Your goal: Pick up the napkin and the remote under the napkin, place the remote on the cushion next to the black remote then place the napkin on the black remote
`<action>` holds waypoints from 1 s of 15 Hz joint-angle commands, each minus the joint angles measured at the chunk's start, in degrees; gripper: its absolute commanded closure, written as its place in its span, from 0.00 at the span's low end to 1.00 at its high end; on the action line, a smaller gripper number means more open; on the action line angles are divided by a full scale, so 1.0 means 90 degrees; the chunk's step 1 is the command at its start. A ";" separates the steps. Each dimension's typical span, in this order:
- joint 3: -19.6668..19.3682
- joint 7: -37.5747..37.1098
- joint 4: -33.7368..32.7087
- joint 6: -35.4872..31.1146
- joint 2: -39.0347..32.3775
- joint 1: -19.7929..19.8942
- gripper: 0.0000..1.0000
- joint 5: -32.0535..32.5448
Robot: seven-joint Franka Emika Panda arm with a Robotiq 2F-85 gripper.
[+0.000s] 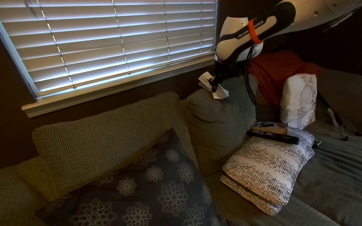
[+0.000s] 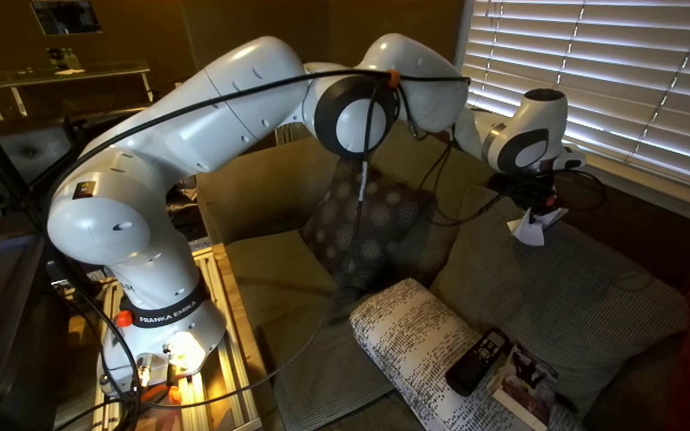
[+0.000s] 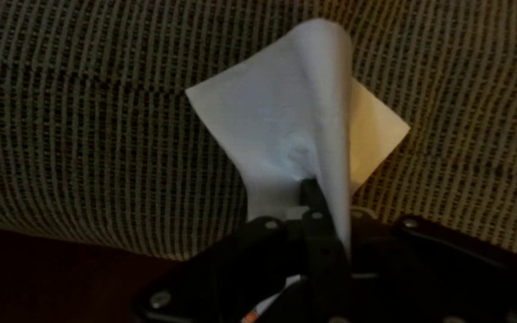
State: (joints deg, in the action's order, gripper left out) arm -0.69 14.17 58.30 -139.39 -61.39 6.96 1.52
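Note:
The napkin is a white paper square, bent with its corners sticking out, in both exterior views [image 1: 221,93] [image 2: 526,231] and the wrist view [image 3: 263,107]. My gripper [image 1: 213,86] is shut on it at the top of a sofa back cushion; it also shows in the wrist view [image 3: 321,190], where one finger is partly hidden by the folded napkin. An end of a light grey remote shows under the napkin. The off-white cushion with dark speckles [image 1: 259,166] [image 2: 408,326] lies on the seat. The black remote [image 1: 273,136] [image 2: 478,361] lies on it, away from my gripper.
A flat picture card or box [image 1: 270,125] [image 2: 527,383] lies beside the black remote. The sofa back cushion [image 1: 222,116] is below my gripper. The window blinds [image 1: 112,37] and sill stand close behind. A floral grey pillow [image 1: 149,185], white upright pillow [image 1: 298,100] and red cloth [image 1: 281,69] are around.

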 commanded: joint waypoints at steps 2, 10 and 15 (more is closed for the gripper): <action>0.0090 0.0120 0.0074 -0.0064 0.0027 0.0057 1.00 0.0042; 0.0042 0.0053 0.0196 -0.0405 0.0132 0.0058 0.60 0.0058; 0.0022 0.0006 -0.0023 -0.0652 -0.0044 0.0191 0.25 0.0021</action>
State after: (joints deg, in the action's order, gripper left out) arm -0.81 14.19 58.34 -143.82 -61.30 7.75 1.52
